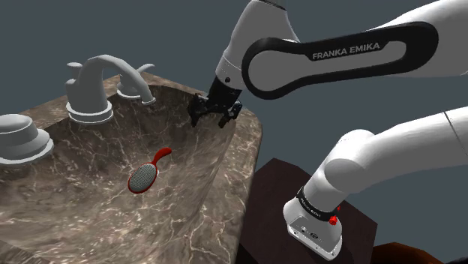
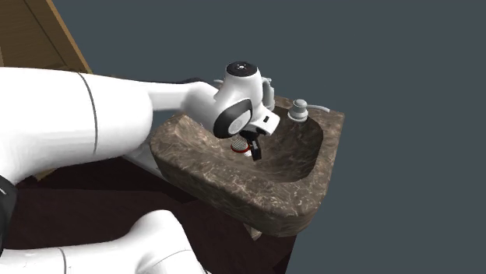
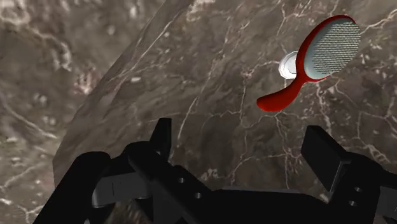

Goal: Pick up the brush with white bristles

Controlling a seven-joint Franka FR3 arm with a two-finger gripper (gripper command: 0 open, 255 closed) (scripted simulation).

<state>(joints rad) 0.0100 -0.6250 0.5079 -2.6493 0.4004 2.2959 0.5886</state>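
approach step: the gripper (image 1: 215, 116), its fingers apart and empty, hangs over the sink (image 1: 75, 202), where the red brush (image 1: 146, 174) lies on the basin floor. next it must lower onto the handle and close.

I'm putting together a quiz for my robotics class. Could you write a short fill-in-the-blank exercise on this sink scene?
1. The brush has a ___ handle.
2. It lies in the sink with its bristles facing ___.
3. The gripper holds nothing, and its fingers are ___.

Missing words: red; up; open.
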